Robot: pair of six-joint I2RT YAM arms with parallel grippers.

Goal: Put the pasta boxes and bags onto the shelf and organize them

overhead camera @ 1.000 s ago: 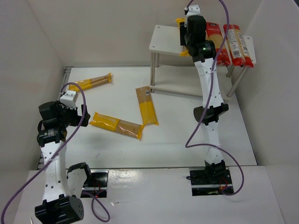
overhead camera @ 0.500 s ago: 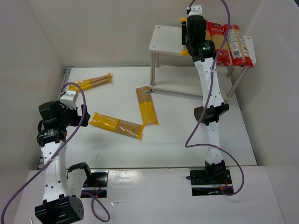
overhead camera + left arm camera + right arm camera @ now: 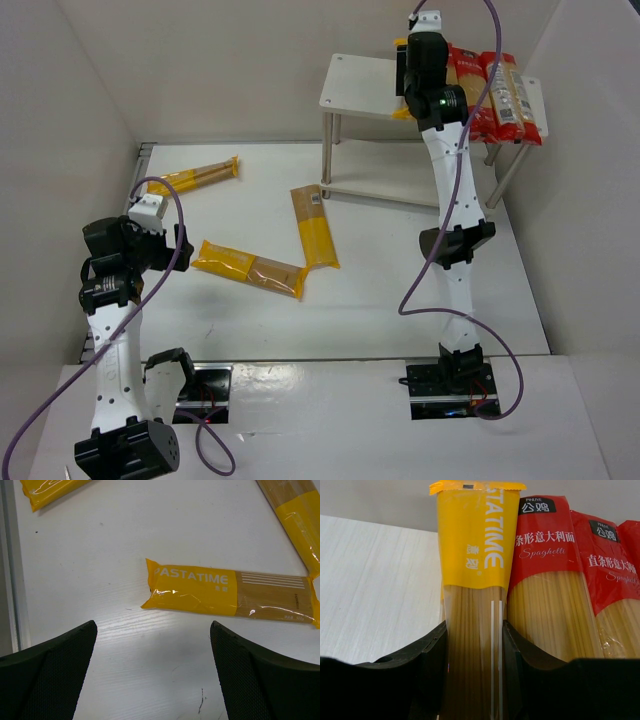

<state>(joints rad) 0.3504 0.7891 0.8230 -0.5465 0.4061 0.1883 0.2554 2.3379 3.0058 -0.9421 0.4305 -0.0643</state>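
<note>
My right jaws are clamped across the tan window of the held yellow packet (image 3: 472, 580), one side pressing each long edge. The packet lies lengthways on the top board of the shelf (image 3: 375, 580), with its yellow printed end pointing away from me toward the back wall. Its right edge runs just beside the first red packet (image 3: 545, 575), close enough that I cannot tell whether they touch. The second red packet (image 3: 612, 580) lies against the far side of that one, so all three sit parallel on the right part of the board. From above, my right arm (image 3: 452, 190) stretches up from the near edge of the table (image 3: 400, 290) and hides most of the packet I grip. My left jaws stand wide apart with nothing between them, hanging over the left side of the table. Just ahead of them lies the PASTATIME packet (image 3: 230, 592), flat and slightly slanted. The angled yellow packet (image 3: 314, 227) lies beyond it toward the shelf, its near end close to the PASTATIME packet's right end. The far yellow packet (image 3: 195, 177) rests well apart, near the table's back left corner.
</note>
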